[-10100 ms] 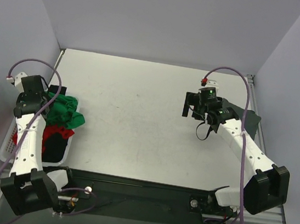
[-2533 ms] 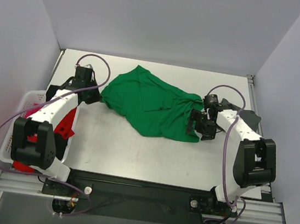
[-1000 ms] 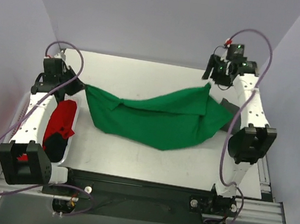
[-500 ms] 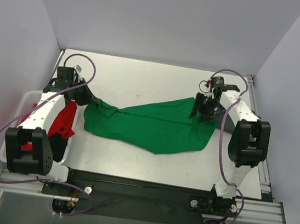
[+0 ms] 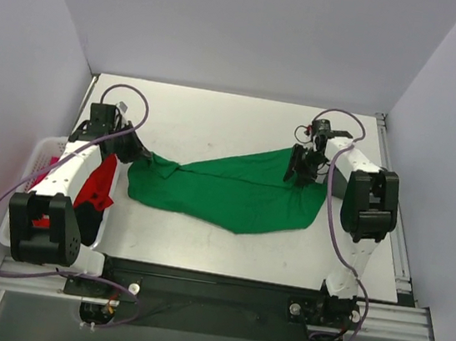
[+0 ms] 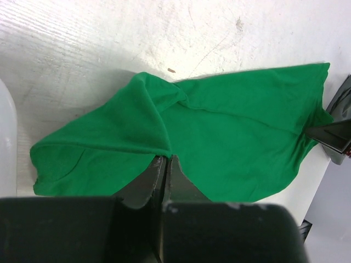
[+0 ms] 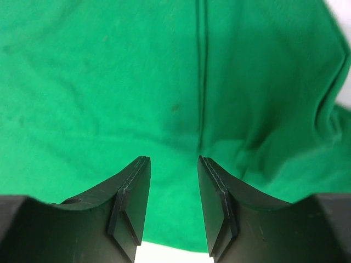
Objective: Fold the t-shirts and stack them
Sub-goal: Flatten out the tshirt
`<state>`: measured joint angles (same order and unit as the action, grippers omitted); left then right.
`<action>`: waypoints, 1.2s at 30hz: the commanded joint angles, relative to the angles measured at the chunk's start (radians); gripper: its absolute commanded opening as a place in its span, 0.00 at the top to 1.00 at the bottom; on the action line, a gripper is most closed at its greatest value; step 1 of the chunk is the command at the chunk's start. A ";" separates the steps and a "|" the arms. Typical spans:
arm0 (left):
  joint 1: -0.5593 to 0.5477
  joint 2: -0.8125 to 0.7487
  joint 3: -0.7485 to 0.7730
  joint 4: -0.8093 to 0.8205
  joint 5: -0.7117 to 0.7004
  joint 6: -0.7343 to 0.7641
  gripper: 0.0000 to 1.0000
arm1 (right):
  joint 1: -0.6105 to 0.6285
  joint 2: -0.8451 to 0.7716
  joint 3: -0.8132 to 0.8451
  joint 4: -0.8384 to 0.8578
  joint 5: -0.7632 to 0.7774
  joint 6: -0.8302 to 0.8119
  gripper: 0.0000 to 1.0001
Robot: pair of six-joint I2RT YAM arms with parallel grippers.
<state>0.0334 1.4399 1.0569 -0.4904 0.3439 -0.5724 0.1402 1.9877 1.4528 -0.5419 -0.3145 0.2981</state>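
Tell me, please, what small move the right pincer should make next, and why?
Probably lower the right pincer slightly and close it on the green t-shirt. Its jaws stand apart over the cloth, gripping nothing, while the left pincer is shut on the other end. The shirt lies partly folded over, so both ends need holding to spread it.

A white plastic lattice basket (image 5: 49,145) stands just left of the left gripper (image 5: 141,157), on its near side, at the edge of a scuffed white tabletop (image 5: 217,123) that runs beyond the right gripper (image 5: 299,173) to pale grey walls (image 5: 246,30).
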 commanded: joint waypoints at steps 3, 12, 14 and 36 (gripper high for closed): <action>-0.007 -0.016 0.028 0.033 -0.019 0.000 1.00 | 0.002 0.042 0.044 -0.015 0.044 0.004 0.60; -0.007 0.004 0.038 0.038 -0.028 0.000 1.00 | 0.004 0.060 0.029 -0.015 0.043 0.003 0.64; -0.007 0.008 0.040 0.038 -0.029 0.000 1.00 | 0.004 0.057 0.029 -0.016 0.034 0.003 0.66; -0.007 0.008 0.025 0.042 -0.034 0.008 1.00 | 0.042 0.031 -0.011 -0.026 0.055 0.012 0.80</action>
<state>0.0315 1.4544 1.0576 -0.4892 0.3138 -0.5720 0.1768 2.0441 1.4494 -0.5301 -0.2764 0.3130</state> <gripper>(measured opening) 0.034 0.217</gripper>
